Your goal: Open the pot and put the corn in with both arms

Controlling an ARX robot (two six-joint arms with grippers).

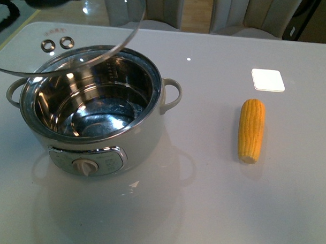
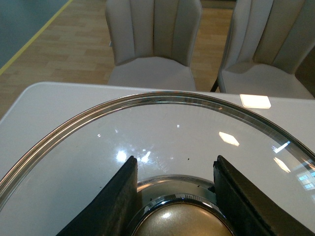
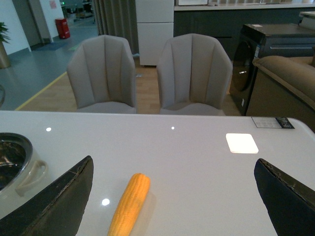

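Observation:
The white pot (image 1: 144,134) stands open on the left of the table, its steel bowl empty; its rim and a side handle show in the right wrist view (image 3: 29,172). My left gripper (image 2: 174,169) is shut on the gold knob of the glass pot lid (image 2: 162,132), held tilted above the pot's far left (image 1: 74,49). The corn (image 1: 251,130) lies on the table to the right of the pot. In the right wrist view the corn (image 3: 130,204) lies between the wide-open fingers of my right gripper (image 3: 172,196), nearer the pot-side finger.
A small white square of reflected light lies beyond the corn. Two metal rings (image 1: 57,43) are part of the glass lid. Grey chairs (image 3: 147,73) stand past the far table edge.

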